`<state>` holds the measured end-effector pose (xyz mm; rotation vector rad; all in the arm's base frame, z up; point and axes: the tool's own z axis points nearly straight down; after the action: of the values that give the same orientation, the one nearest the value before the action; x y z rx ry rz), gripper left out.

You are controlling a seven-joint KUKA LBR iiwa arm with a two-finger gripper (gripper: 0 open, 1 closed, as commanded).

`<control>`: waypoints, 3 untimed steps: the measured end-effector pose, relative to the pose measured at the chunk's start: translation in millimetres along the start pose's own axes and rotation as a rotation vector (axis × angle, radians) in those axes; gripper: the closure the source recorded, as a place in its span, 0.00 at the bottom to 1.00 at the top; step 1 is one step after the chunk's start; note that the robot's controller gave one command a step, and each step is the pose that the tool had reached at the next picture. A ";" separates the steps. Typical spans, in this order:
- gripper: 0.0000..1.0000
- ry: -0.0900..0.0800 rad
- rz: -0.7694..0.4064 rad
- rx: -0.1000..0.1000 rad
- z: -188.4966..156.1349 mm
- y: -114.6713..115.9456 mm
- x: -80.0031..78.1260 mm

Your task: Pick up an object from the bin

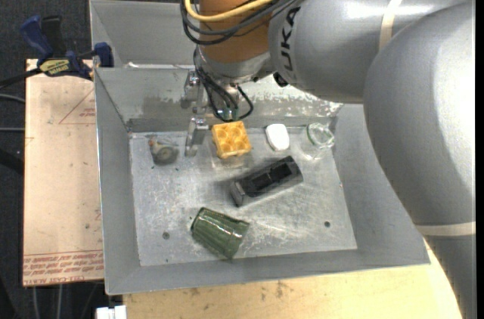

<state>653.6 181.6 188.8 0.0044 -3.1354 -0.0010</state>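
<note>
My gripper (pixel 193 142) hangs low at the back of the bin, under the arm's orange cover. Its tip comes down just left of a yellow waffle-patterned block (pixel 231 140), which lies on the bin floor beside it. Whether the two touch I cannot tell. A small grey-brown lump (pixel 162 153) rests a little further left of the gripper. Nothing shows as held.
A white oval piece (pixel 277 136) and a clear glass cup (pixel 321 134) lie right of the yellow block. In front of it sits a black oblong object (pixel 266 181), with a dark green cup (pixel 219 233) on its side near the front wall. The arm covers the bin's back right.
</note>
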 end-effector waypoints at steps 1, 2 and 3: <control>0.00 -0.008 0.002 -0.001 -5.7 -0.8 -1.6; 0.00 -0.015 -0.006 -0.003 44.6 5.1 -2.7; 1.00 -0.019 -0.101 -0.006 92.8 45.7 21.2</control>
<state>631.7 227.2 96.1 0.1634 -3.1499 -0.0115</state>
